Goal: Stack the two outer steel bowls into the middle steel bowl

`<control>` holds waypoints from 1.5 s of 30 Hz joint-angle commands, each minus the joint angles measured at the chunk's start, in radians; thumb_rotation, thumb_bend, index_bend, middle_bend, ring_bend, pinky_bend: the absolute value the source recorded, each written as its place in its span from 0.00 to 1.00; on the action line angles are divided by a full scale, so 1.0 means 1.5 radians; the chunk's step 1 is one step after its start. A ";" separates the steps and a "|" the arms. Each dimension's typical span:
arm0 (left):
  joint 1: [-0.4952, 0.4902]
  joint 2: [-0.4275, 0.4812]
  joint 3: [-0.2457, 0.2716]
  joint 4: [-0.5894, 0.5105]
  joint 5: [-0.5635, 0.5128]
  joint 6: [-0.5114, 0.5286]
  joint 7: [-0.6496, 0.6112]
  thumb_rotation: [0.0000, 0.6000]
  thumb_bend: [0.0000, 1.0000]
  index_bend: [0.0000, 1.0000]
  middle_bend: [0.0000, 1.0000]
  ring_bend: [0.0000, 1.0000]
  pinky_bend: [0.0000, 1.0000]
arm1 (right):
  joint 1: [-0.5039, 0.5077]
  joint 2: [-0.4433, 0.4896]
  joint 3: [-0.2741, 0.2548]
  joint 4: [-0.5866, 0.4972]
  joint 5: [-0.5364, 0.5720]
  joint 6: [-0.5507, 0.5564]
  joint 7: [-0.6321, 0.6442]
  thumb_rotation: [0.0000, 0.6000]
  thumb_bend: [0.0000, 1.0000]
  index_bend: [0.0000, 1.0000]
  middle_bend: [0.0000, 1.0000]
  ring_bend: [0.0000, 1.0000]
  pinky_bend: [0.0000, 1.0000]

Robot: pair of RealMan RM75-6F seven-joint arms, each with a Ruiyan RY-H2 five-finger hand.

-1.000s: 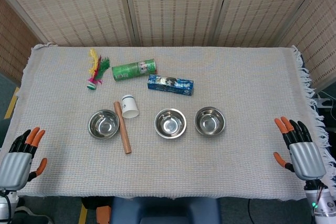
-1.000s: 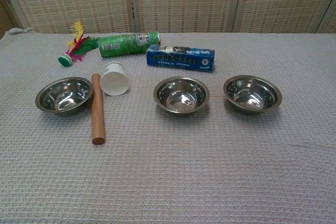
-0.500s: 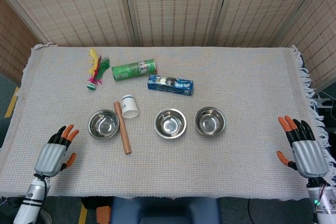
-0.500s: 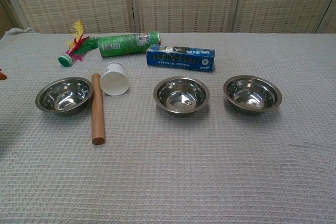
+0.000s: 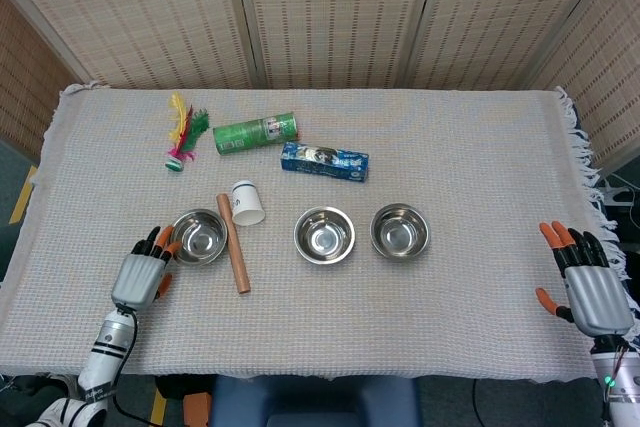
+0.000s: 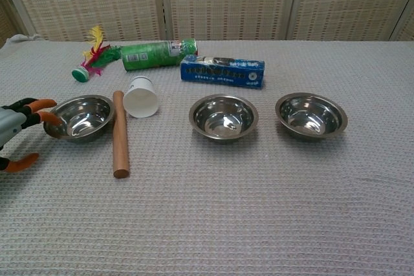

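Observation:
Three steel bowls stand in a row on the cloth: the left bowl (image 5: 197, 236) (image 6: 80, 117), the middle bowl (image 5: 324, 235) (image 6: 223, 116) and the right bowl (image 5: 400, 231) (image 6: 311, 115). All are upright and hold nothing. My left hand (image 5: 142, 273) (image 6: 18, 128) is just left of the left bowl, fingers spread, its orange fingertips at the bowl's near-left rim; it holds nothing. My right hand (image 5: 585, 283) hovers open over the table's right edge, far from the right bowl; the chest view does not show it.
A wooden rolling pin (image 5: 233, 243) (image 6: 119, 133) lies just right of the left bowl, with a white paper cup (image 5: 247, 202) (image 6: 141, 97) on its side behind it. Further back lie a green can (image 5: 255, 133), a blue box (image 5: 324, 161) and a shuttlecock (image 5: 183, 136).
My left hand has moved from the table's front-left corner rightward and inward up to the left bowl's rim. The right hand drifted slightly to the right and down. The bowls stayed put.

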 commanded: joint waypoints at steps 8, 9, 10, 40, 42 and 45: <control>-0.044 -0.104 0.003 0.173 0.031 0.060 -0.152 1.00 0.53 0.61 0.15 0.07 0.32 | 0.003 0.009 0.000 -0.010 0.019 -0.016 -0.012 1.00 0.18 0.00 0.00 0.00 0.00; -0.044 -0.107 0.004 0.180 0.032 0.066 -0.162 1.00 0.55 0.63 0.16 0.07 0.32 | 0.003 0.009 0.000 -0.010 0.020 -0.016 -0.012 1.00 0.18 0.00 0.00 0.00 0.00; -0.045 -0.110 0.005 0.185 0.034 0.072 -0.169 1.00 0.58 0.65 0.17 0.08 0.33 | 0.003 0.009 0.000 -0.011 0.020 -0.017 -0.013 1.00 0.18 0.00 0.00 0.00 0.00; -0.209 -0.154 -0.050 0.075 0.054 0.090 -0.098 1.00 0.69 0.75 0.23 0.10 0.33 | -0.006 0.029 -0.001 -0.029 0.001 0.009 0.015 1.00 0.18 0.00 0.00 0.00 0.00; -0.232 -0.170 -0.055 0.080 0.049 0.059 -0.090 1.00 0.69 0.75 0.23 0.10 0.33 | -0.008 0.032 0.000 -0.030 0.002 0.012 0.020 1.00 0.18 0.00 0.00 0.00 0.00; -0.258 -0.192 -0.056 0.094 0.042 0.023 -0.088 1.00 0.69 0.72 0.23 0.10 0.33 | -0.010 0.037 0.001 -0.031 0.003 0.015 0.027 1.00 0.18 0.00 0.00 0.00 0.00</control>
